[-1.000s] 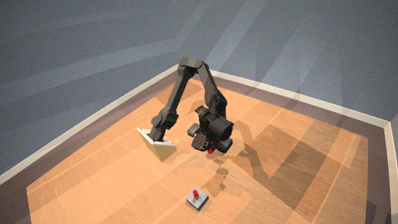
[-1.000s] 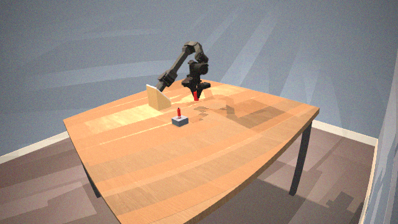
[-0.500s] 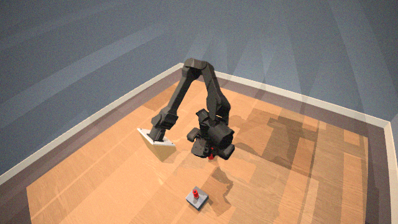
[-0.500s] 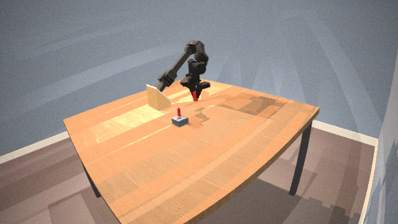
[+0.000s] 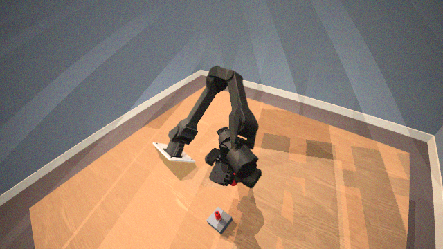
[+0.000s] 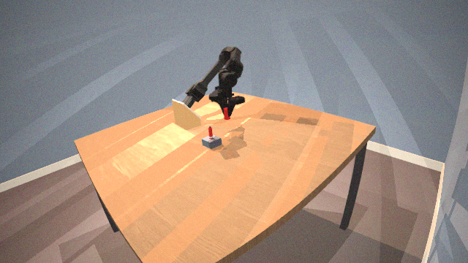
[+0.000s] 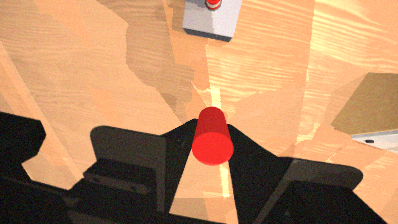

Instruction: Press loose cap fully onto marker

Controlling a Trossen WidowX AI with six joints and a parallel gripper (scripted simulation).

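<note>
A small red cylindrical cap (image 7: 212, 136) is gripped between the two dark fingers of the black end effector (image 7: 214, 150), which is clenched on it. In the wrist view the cap is seen protruding forward from between the fingertips, its open end pointing away from the camera and its flat end toward it. In the exterior view the same cap (image 6: 227, 113) is seen hanging below the end effector (image 6: 226, 109), raised off the wooden tabletop (image 6: 256, 172) with a shadow cast on the wood beneath it.

The red marker (image 6: 210, 131) is held upright in a small grey square holder block (image 6: 212, 142), which rests on the tabletop apart from the held cap, nearer the exterior camera. In the top view the marker (image 5: 217, 215) is seen from above at the middle of the holder block (image 5: 221, 223), and the end effector (image 5: 234, 182) is positioned well short of it, to the right of the arm's white base plate (image 5: 188, 160). In the wrist view only the near part of the holder block (image 7: 207, 22) is visible at the upper edge, with a sliver of the marker (image 7: 214, 4) above it; the cap is not aligned over the marker and is not touching it.

The black jointed arm (image 5: 239, 104) is folded high at the elbow and bent downward toward the tabletop.
</note>
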